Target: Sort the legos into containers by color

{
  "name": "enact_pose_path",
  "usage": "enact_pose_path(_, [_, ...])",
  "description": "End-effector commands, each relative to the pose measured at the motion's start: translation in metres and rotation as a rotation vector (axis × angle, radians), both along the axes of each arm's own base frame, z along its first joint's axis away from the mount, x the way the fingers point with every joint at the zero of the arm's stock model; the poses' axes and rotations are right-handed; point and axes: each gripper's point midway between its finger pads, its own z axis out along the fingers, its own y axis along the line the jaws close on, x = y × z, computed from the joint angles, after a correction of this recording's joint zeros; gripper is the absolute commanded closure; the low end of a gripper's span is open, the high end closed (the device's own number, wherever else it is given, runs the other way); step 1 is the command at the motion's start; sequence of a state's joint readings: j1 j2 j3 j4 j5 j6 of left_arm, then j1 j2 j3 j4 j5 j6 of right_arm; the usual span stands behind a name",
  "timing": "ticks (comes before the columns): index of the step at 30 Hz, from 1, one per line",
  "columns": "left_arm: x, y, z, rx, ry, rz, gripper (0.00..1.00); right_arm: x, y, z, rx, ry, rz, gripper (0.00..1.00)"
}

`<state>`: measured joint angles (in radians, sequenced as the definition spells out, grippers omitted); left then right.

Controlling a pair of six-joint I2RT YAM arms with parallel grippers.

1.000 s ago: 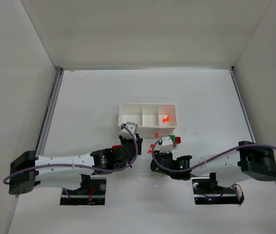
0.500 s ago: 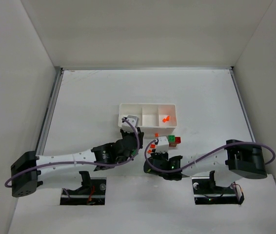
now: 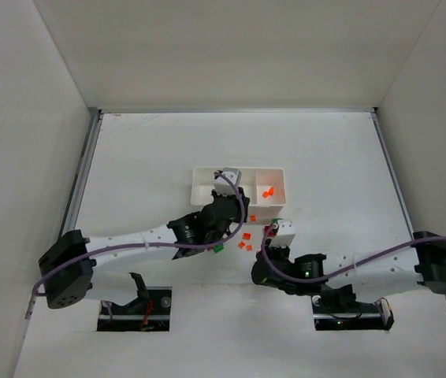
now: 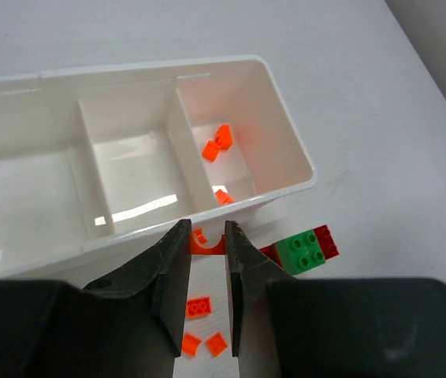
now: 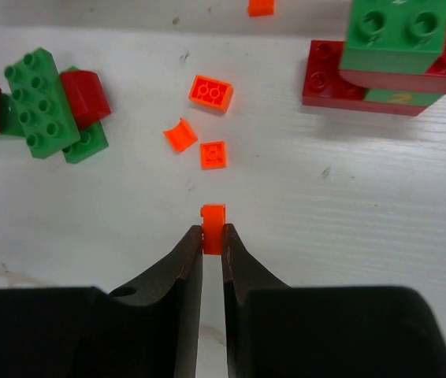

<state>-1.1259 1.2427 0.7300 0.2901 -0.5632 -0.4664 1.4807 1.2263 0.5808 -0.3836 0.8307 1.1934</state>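
The containers are three compartments of one white tray (image 4: 290, 150) (image 3: 203, 187). In its right compartment lie tiny orange legos (image 4: 219, 143); the middle and left ones show nothing. My left gripper (image 4: 207, 236) is shut on an orange arch piece (image 4: 206, 246), raised at the tray's near wall by the right divider. Low over the table, my right gripper (image 5: 213, 236) is shut on a tiny orange brick (image 5: 213, 214). Loose orange pieces (image 5: 210, 92) lie just beyond it.
A green-on-red stack (image 5: 396, 47) stands at the right wrist view's upper right. A green and red cluster (image 5: 46, 102) lies at its left. In the left wrist view a green-and-red brick (image 4: 306, 248) sits right of my fingers, orange bits (image 4: 198, 307) below them.
The left arm swung forward and right to the tray with its orange piece. The right gripper went from open to shut on a tiny orange brick.
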Motion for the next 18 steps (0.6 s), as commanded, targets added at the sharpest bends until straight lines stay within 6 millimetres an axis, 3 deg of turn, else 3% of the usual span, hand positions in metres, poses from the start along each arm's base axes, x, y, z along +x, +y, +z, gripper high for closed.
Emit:
enact_pose_path(1, [0.014,-0.036,0.032,-0.095,-0.046,-0.071,0.82,0.003,-0.019,0.009,0.041,-0.029,-0.036,0.85])
enact_pose_path(8, [0.046,-0.073,0.02,-0.084,-0.022,-0.098,0.81,0.012,-0.034,0.032,0.136,-0.056,-0.05,0.85])
enact_pose_path(14, [0.07,-0.098,-0.002,-0.054,0.009,-0.104,0.8,0.03,-0.048,0.057,0.216,-0.091,-0.078,0.85])
enact_pose_path(18, [0.079,-0.107,-0.008,-0.047,0.017,-0.107,0.7,0.048,-0.058,0.072,0.242,-0.123,-0.093,0.85])
